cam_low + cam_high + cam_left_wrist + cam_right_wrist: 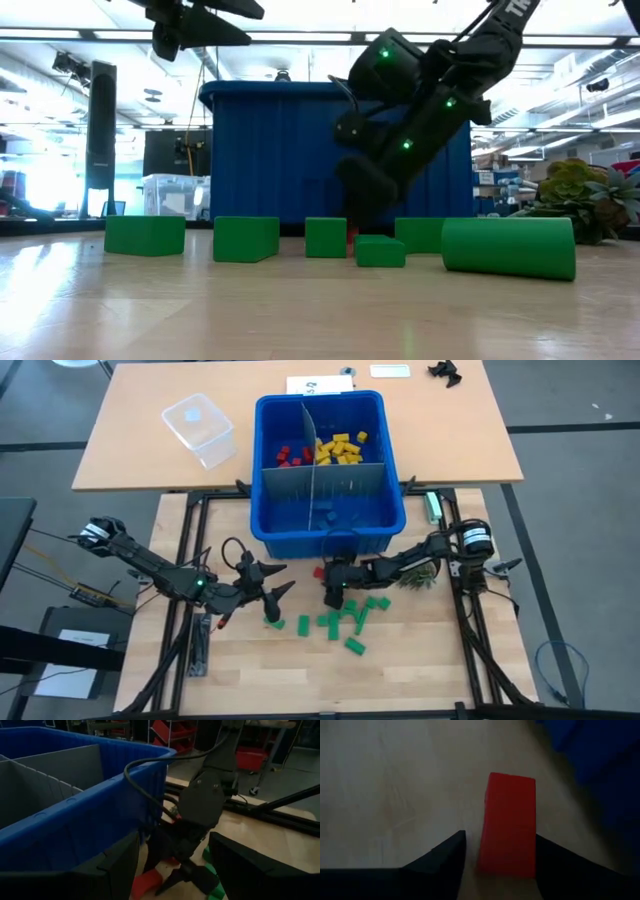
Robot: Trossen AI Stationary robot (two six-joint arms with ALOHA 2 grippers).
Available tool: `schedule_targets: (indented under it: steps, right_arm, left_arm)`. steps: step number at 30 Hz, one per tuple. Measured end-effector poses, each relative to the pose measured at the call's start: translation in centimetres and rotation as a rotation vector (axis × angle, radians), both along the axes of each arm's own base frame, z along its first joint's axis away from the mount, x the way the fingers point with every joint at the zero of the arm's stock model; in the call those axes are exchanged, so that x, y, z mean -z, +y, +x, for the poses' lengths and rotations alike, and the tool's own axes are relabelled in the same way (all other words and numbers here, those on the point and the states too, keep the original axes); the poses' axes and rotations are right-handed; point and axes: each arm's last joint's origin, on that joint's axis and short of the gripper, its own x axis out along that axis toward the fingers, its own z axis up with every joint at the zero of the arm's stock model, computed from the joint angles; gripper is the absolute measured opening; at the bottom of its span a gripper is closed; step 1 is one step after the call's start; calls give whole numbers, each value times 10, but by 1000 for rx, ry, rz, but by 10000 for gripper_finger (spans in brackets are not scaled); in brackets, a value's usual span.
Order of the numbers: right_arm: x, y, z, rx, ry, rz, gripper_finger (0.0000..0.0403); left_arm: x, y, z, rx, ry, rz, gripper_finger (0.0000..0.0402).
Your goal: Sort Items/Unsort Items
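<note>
1. Green blocks (345, 622) lie scattered on the desk (420, 670), lower centre of the overhead frame, probably awaiting sorting.
2. Right hand (331, 597) straddles a red block (508, 822), fingers not yet touching, apparently to pick it up.
3. Left hand (272, 594) hovers open at lower left, waiting.
4. Behind, the blue bin (385, 465) holds red blocks (292, 456) and yellow blocks (340, 448).

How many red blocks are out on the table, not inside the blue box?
1. The red block lies on the wooden table by the blue bin, between the fingers of the right claw. More could be hidden under the arm.
</note>
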Motion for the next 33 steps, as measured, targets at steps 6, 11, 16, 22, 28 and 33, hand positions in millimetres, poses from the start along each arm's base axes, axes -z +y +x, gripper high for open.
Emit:
schedule_targets:
  steps: [6, 11, 16, 22, 28, 33]
  right_arm:
    - [-2, 4, -1, -18, 10, 6, 128]
    - [-23, 26, -6, -65, -40, 32, 128]
    - [-56, 55, -19, -100, -113, 1, 128]
    - [-106, 72, -38, -142, -258, -11, 128]
    - [-165, 70, -53, -165, -393, -35, 128]
    - [-209, 57, -52, -148, -430, -110, 128]
  left_arm:
    - [0, 0, 0, 0, -1, -1, 248]
    - [0, 0, 0, 0, -1, 0, 248]
    - [0, 0, 0, 0, -2, 0, 248]
    - [0, 0, 0, 0, -1, 0, 248]
    - [0, 0, 0, 0, 0, 0, 248]
    - [0, 0, 0, 0, -1, -1, 248]
